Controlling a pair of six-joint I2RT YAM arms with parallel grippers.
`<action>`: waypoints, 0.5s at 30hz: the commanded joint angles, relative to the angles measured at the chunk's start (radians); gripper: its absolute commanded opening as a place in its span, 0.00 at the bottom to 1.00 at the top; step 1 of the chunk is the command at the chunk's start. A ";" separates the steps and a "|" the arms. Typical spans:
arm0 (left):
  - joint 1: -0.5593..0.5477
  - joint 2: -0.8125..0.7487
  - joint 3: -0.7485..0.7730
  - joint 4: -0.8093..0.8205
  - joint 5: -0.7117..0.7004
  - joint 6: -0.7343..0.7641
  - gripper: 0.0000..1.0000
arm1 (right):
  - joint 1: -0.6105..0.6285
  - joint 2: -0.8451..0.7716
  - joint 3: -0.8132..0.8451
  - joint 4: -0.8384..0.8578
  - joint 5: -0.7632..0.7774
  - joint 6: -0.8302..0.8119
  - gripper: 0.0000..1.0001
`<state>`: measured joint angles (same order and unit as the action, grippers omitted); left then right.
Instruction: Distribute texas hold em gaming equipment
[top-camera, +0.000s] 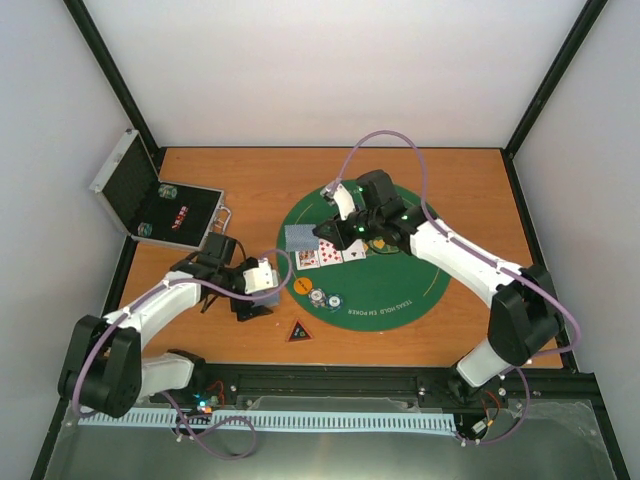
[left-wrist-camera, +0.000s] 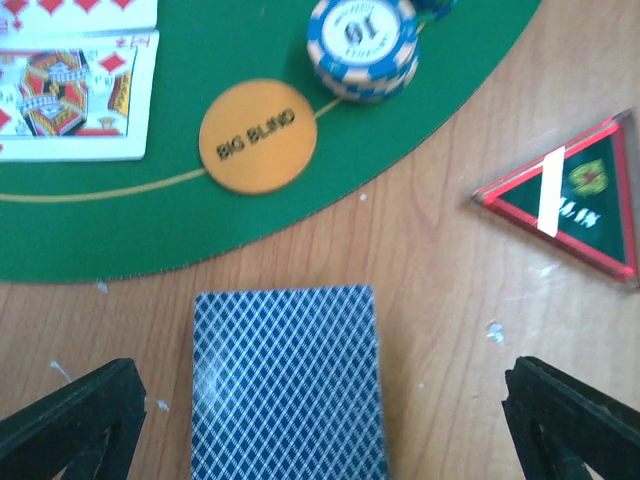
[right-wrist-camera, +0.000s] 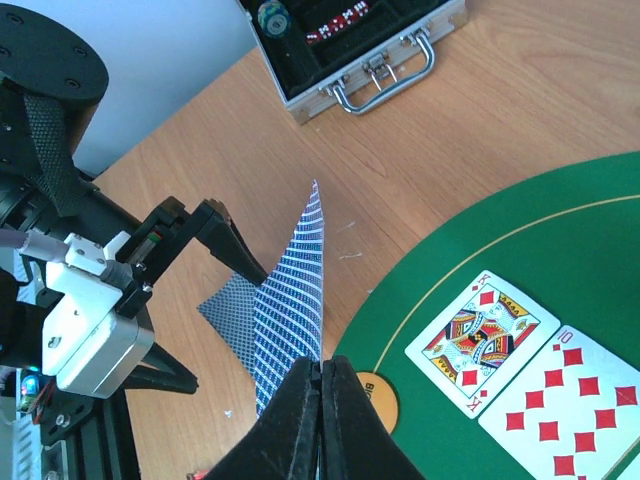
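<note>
A face-down playing card (left-wrist-camera: 285, 380) with a blue lattice back lies flat on the wood, just off the green mat (left-wrist-camera: 420, 120). My left gripper (left-wrist-camera: 320, 435) stands open astride it, and neither finger (left-wrist-camera: 70, 420) touches it. My right gripper (right-wrist-camera: 322, 372) is shut on the edge of a second blue-backed card (right-wrist-camera: 295, 270), held face-down above the mat's left rim (top-camera: 300, 238). Face-up on the mat lie a king of diamonds (right-wrist-camera: 483, 342) and another diamonds card (right-wrist-camera: 560, 410). Nearby are an orange "BIG BLIND" disc (left-wrist-camera: 258, 136), a blue-white chip stack (left-wrist-camera: 362, 45) and a red-edged triangle (left-wrist-camera: 570, 195).
The silver case (top-camera: 160, 200) lies open at the back left of the table, with chips and dice inside and its handle (right-wrist-camera: 385, 75) toward the mat. The two grippers are close together at the mat's left edge. The left gripper (right-wrist-camera: 190, 240) shows in the right wrist view.
</note>
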<state>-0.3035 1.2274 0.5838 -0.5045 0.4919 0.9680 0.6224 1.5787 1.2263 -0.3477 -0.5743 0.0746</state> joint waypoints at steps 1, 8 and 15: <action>-0.028 -0.063 0.090 -0.114 0.136 -0.023 0.99 | -0.009 -0.068 -0.023 -0.031 0.020 -0.021 0.03; -0.284 -0.136 0.041 -0.148 0.162 -0.106 1.00 | -0.060 -0.148 -0.096 -0.029 0.032 -0.009 0.03; -0.435 -0.042 -0.015 -0.041 0.024 -0.138 1.00 | -0.090 -0.218 -0.153 -0.055 0.071 -0.012 0.03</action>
<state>-0.7078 1.1362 0.5819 -0.6033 0.5838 0.8639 0.5446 1.4120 1.0981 -0.3817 -0.5289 0.0677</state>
